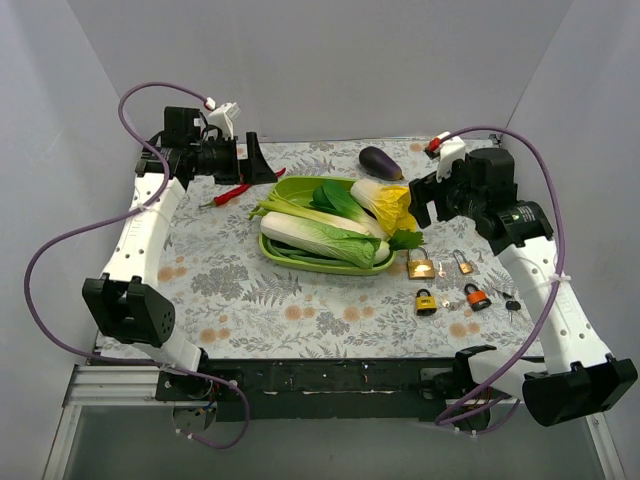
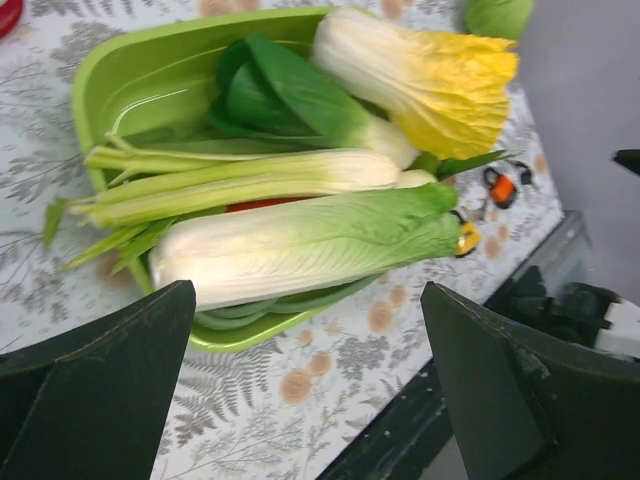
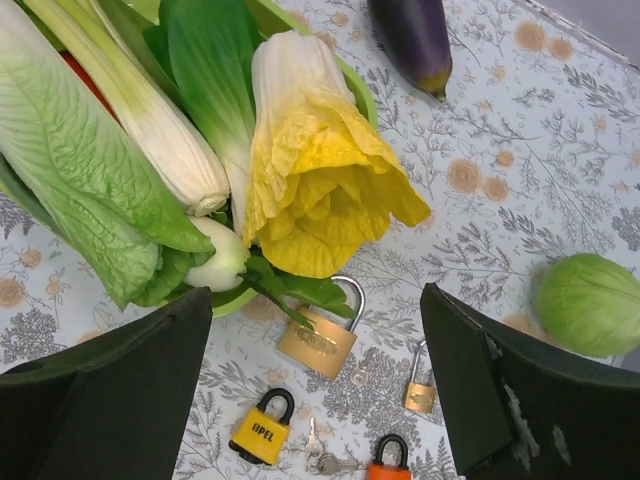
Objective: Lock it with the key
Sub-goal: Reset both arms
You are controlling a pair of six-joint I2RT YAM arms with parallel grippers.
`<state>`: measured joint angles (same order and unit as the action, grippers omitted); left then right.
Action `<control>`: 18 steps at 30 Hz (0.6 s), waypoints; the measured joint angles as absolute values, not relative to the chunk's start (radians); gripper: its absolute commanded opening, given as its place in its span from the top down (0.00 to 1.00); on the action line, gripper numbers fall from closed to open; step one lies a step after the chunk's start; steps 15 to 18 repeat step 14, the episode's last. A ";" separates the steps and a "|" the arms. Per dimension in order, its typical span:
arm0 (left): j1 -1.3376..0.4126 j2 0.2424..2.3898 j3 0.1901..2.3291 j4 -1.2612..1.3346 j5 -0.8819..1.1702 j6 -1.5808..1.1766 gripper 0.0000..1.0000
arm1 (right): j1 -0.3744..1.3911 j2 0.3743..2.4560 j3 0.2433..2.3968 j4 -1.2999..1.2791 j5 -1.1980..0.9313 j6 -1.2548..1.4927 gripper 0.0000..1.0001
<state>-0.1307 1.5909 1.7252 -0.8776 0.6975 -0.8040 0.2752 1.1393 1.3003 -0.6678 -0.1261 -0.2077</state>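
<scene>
Four padlocks lie on the flowered cloth right of the green tray (image 1: 300, 258): a large brass padlock (image 3: 318, 340), a small brass padlock (image 3: 420, 392), a yellow padlock (image 3: 262, 430) and an orange padlock (image 3: 388, 463). A small key (image 3: 357, 376) lies beside the large brass one, and more keys (image 3: 330, 457) lie between the yellow and orange ones. My right gripper (image 3: 316, 295) hangs open above the large brass padlock, holding nothing. My left gripper (image 2: 308, 290) is open and empty at the back left, high over the tray. The orange padlock (image 2: 500, 188) shows far off in the left wrist view.
The tray holds napa cabbages (image 1: 320, 238), bok choy (image 1: 340, 200) and a yellow-leafed cabbage (image 3: 320, 170); green leaves at the tray's edge overlap the large padlock's shackle. An eggplant (image 1: 381, 161) lies behind, a small green cabbage (image 3: 590, 303) to the right, a red chili pepper (image 1: 232, 194) at back left. Black keys (image 1: 511, 301) lie by the right arm.
</scene>
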 measured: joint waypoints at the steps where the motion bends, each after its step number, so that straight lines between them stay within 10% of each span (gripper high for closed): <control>1: -0.131 1.580 1.707 -0.883 0.655 -0.785 0.02 | 0.275 1.144 1.302 -0.657 -0.139 -0.216 0.07; 18: -0.133 1.318 1.287 -0.851 0.376 -0.712 0.02 | 0.221 1.158 1.149 -0.625 -0.300 -0.188 0.05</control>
